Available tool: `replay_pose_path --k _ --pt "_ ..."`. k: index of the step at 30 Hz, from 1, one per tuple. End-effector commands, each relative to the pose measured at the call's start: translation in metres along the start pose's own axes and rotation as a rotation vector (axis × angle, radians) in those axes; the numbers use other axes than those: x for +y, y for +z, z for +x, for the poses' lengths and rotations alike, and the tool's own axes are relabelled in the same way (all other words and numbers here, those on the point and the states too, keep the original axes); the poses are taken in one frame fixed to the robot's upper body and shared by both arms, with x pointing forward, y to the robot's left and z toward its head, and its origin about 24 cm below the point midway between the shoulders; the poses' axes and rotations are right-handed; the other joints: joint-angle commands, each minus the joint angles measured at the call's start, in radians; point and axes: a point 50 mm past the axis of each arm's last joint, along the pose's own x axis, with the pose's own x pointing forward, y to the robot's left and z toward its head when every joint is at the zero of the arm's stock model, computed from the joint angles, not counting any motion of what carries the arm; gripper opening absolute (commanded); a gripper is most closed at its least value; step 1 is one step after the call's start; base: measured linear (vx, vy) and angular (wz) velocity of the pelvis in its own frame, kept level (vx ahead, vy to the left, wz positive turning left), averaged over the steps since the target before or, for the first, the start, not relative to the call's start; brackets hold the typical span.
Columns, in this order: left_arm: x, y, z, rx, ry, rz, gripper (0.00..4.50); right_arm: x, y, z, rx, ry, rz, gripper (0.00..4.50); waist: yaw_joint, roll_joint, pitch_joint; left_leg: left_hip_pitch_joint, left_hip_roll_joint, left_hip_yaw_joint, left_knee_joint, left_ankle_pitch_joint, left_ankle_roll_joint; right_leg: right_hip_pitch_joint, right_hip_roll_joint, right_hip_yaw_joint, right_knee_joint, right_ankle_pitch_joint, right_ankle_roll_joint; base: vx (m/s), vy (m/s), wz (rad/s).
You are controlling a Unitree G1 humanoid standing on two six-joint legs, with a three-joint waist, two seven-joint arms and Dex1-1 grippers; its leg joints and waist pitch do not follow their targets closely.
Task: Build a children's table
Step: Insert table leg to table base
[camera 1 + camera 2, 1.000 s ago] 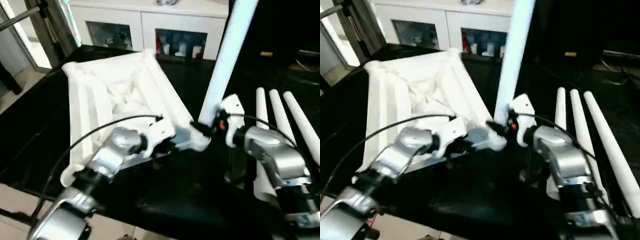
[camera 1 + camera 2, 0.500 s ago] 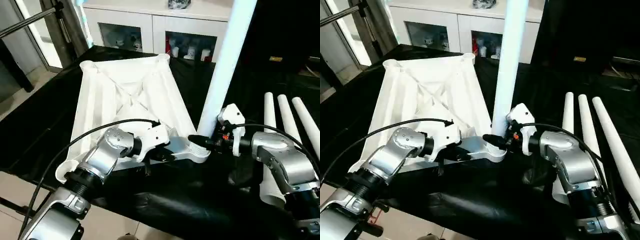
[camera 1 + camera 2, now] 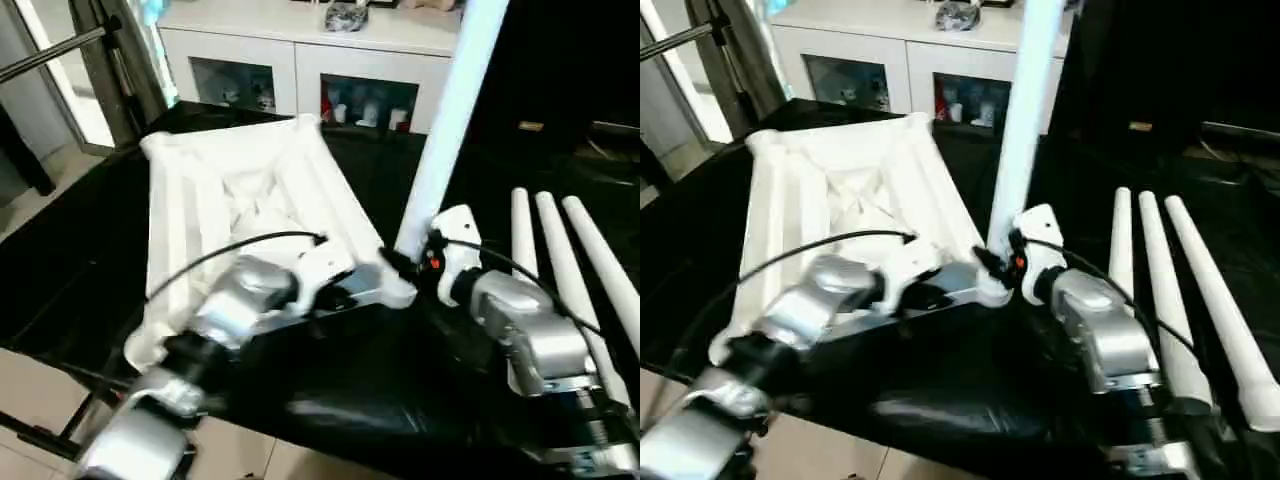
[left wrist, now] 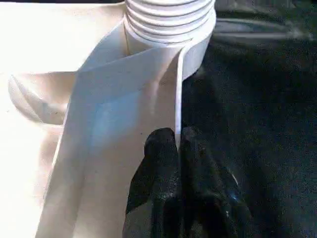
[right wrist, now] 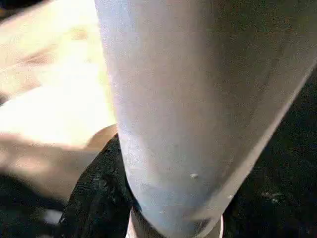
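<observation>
One leg [image 3: 450, 120] stands upright in the near-right corner socket [image 4: 168, 20] of the upturned table top [image 3: 240, 190], right gripper [image 3: 405, 268] clamped round its base to seat it. Left gripper [image 4: 178, 148] pinches shut on the top's rim, steadying it. Three spare legs [image 3: 560, 250] lie at the desk's right edge.

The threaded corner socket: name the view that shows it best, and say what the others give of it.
The left wrist view: the threaded corner socket shows its ridged rings up close, with the left gripper shut on the tabletop's rim below it. In the eye views it is a small blurred collar under the upright leg. The right wrist view shows just a sliver beneath the leg.
</observation>
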Motion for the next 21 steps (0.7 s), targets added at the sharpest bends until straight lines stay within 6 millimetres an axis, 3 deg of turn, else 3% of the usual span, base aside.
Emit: replay_pose_path --k 1,5,12,19,20,21 --pt "-0.005 0.035 0.008 -0.083 0.048 0.032 0.0 0.023 -0.063 0.007 0.3 -0.016 0.139 1.89 -0.005 -0.001 -0.023 0.007 0.054 -0.037 -0.082 -0.355 0.001 0.014 -0.107 0.054 -0.118 -0.598 -0.043 0.0 0.0 0.0" --pt "-0.018 0.042 0.025 -0.071 0.078 0.004 0.0 0.035 -0.062 0.017 0.306 -0.096 0.175 1.89 -0.013 0.002 -0.023 0.009 0.053 -0.038 -0.084 -0.359 0.006 0.013 -0.104 0.049 -0.127 -0.588 -0.034 0.0 0.0 0.0" --pt "-0.018 0.044 0.025 -0.069 0.074 0.014 0.0 0.037 -0.06 0.018 0.314 -0.097 0.191 1.89 -0.012 0.005 -0.023 0.006 0.057 -0.04 -0.091 -0.38 0.011 0.014 -0.105 0.055 -0.123 -0.54 -0.04 0.0 0.0 0.0" --pt "-0.017 0.043 0.024 -0.068 0.073 0.02 0.0 0.038 -0.059 0.02 0.319 -0.088 0.185 1.89 -0.012 0.003 -0.021 0.007 0.053 -0.04 -0.091 -0.382 0.012 0.01 -0.107 0.054 -0.131 -0.595 -0.023 0.0 0.0 0.0" --pt "-0.017 0.043 0.023 -0.068 0.073 0.022 0.0 0.039 -0.058 0.02 0.313 -0.077 0.188 2.24 -0.012 0.004 -0.021 0.007 0.054 -0.04 -0.092 -0.383 0.012 0.009 -0.107 0.054 -0.131 -0.599 -0.019 0.0 0.0 0.0" --pt "-0.016 0.042 0.022 -0.069 0.072 0.024 0.0 0.038 -0.056 0.02 0.3 -0.065 0.191 2.24 -0.012 0.003 -0.021 0.008 0.053 -0.04 -0.092 -0.389 0.011 0.008 -0.106 0.053 -0.132 -0.604 -0.016 0.0 0.0 0.0"
